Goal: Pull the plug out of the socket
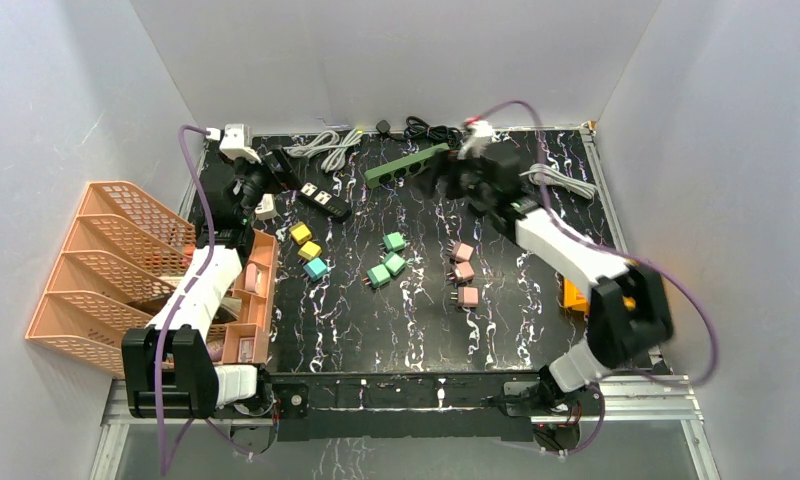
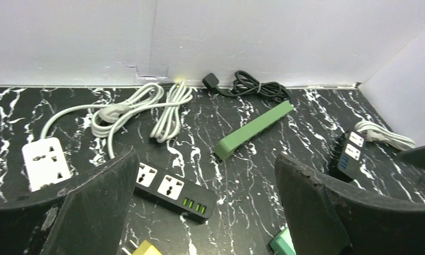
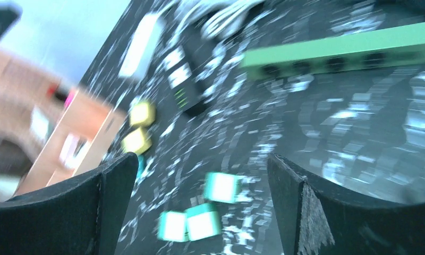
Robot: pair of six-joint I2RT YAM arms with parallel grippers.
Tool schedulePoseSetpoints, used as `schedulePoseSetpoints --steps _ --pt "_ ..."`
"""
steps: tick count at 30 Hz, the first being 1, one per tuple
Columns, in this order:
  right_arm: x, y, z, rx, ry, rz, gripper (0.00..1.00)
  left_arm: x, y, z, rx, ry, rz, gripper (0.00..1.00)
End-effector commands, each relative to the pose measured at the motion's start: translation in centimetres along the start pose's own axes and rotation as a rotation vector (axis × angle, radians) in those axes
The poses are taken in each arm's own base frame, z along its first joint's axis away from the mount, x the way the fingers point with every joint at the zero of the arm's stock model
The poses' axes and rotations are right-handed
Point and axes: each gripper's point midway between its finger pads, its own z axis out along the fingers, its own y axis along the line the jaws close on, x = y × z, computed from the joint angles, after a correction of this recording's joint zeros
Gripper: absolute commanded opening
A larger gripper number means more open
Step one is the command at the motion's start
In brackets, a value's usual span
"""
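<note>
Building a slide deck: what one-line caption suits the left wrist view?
Open left gripper faces a black power strip, a green power strip and coiled white cables.

My left arm (image 1: pixel 204 290) and right arm (image 1: pixel 566 248) wear white shells between black joint housings. A purple cable (image 1: pixel 714 345) loops off each. The fingers (image 2: pixel 316 207) are matte black with scuffed edges.

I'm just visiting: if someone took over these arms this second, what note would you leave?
Left pincer: open, empty, by the black plastic power strip.
Right pincer: open, empty, by the long green power strip.
Done: small yellow plugs, green plugs and pink plugs lie loose on the black marbled table; sockets in view are empty.
Left: check the blue-marked strip partly hidden by the right arm.
</note>
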Motion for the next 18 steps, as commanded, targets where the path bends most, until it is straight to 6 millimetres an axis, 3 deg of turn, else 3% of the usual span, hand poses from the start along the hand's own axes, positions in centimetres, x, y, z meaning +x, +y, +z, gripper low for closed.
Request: schedulePoseSetpoints --steps 1,3,7,10,13,18 --pt "-5.6 -3.3 -6.9 0.273 -0.417 0.095 0.98 -1.1 -2.9 -0.1 0.114 -0.055 -0.046 0.98" --pt "-4.4 -4.9 -9.5 0.364 -0.477 0.095 0.98 -0.4 -3.1 0.2 0.12 -0.04 -0.049 0.98" --pt "-1.8 -10.7 -14.7 0.712 -0.559 0.136 0.98 0.9 -3.5 0.4 0.09 -0.014 0.004 0.98" --pt "-1.1 -12.4 -17.4 0.865 -0.56 0.11 0.98 0.9 -4.0 0.1 0.089 -0.041 0.03 0.98" --pt "-0.8 -12.8 -18.7 0.914 -0.549 0.102 0.98 0.6 -3.9 -0.2 0.075 -0.057 0.028 0.98" --pt "-0.4 -12.3 -17.9 0.856 -0.511 0.057 0.98 0.7 -3.5 -0.3 0.05 -0.065 0.047 0.98"
